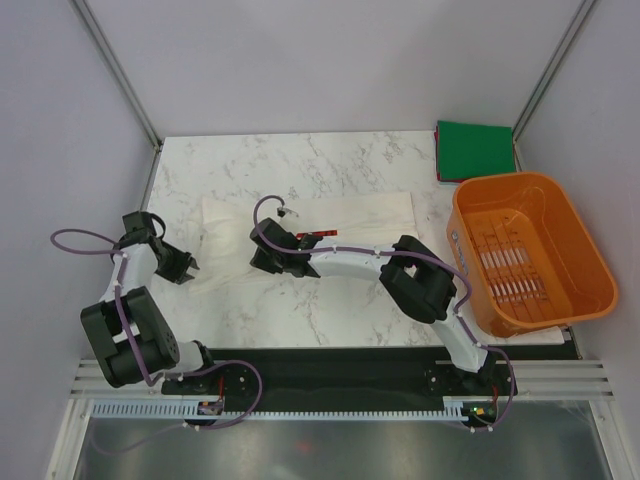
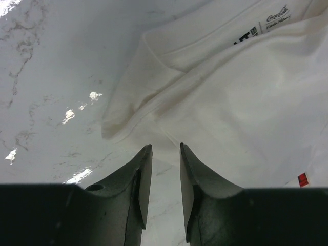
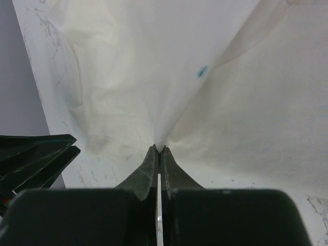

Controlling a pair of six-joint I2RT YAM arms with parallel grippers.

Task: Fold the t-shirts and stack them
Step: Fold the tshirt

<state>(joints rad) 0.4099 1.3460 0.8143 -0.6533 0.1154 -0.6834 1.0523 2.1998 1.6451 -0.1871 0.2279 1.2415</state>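
The white t-shirt [image 1: 370, 212] lies as a long folded strip across the middle of the marble table [image 1: 240, 160], with a bit of its red print [image 1: 315, 237] showing. My right gripper [image 1: 262, 262] is shut on the shirt's near edge, and in the right wrist view the cloth [image 3: 230, 102] tents up from the pinched tips [image 3: 160, 148]. My left gripper [image 1: 188, 270] hovers by the shirt's left corner. Its jaws [image 2: 165, 147] stand open with the shirt's edge showing between their tips. The dark green t-shirt [image 1: 474, 150] lies folded square at the back right.
An orange slatted basket [image 1: 505, 181] stands at the right edge of the table, next to the green shirt. Grey walls close in the back and both sides. The left gripper's dark fingers [image 3: 36, 156] show at the left of the right wrist view.
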